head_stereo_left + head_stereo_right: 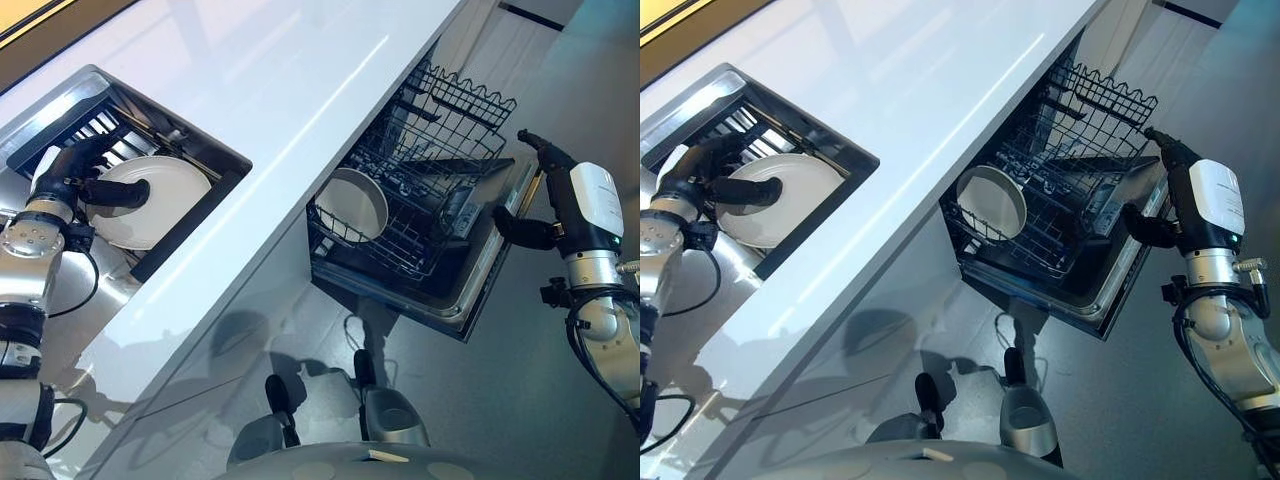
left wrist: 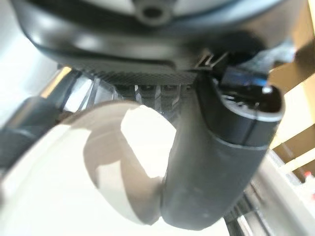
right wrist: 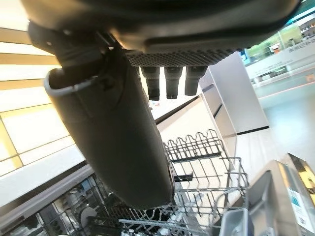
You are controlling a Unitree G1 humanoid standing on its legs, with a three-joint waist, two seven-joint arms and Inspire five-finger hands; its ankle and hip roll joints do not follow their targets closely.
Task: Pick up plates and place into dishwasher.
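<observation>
White plate (image 1: 150, 200) in sink (image 1: 215, 150), touched by left hand (image 1: 75, 175). Second plate (image 1: 352, 205) upright in dishwasher rack (image 1: 440, 120). Right hand (image 1: 545, 190) relaxed, empty.

1. The round white plate in the sink (image 1: 160, 200) is partly covered by the dark left hand (image 1: 75, 170); its thumb lies across the plate's face and its fingers are at the near rim, with one tip in view.
2. In the left wrist view that plate (image 2: 74, 187) is blurred and cut off by the picture's edges.
3. The second white round plate (image 1: 352, 205) stands in the black wire lower rack of the dishwasher (image 1: 420, 200); its lower edge is hidden among the wires.
4. Small items at the rack's right side (image 1: 455, 215) are too small to tell.
5. The right hand (image 1: 1165, 190) hides part of the open dishwasher door's edge (image 1: 1120, 290).
</observation>
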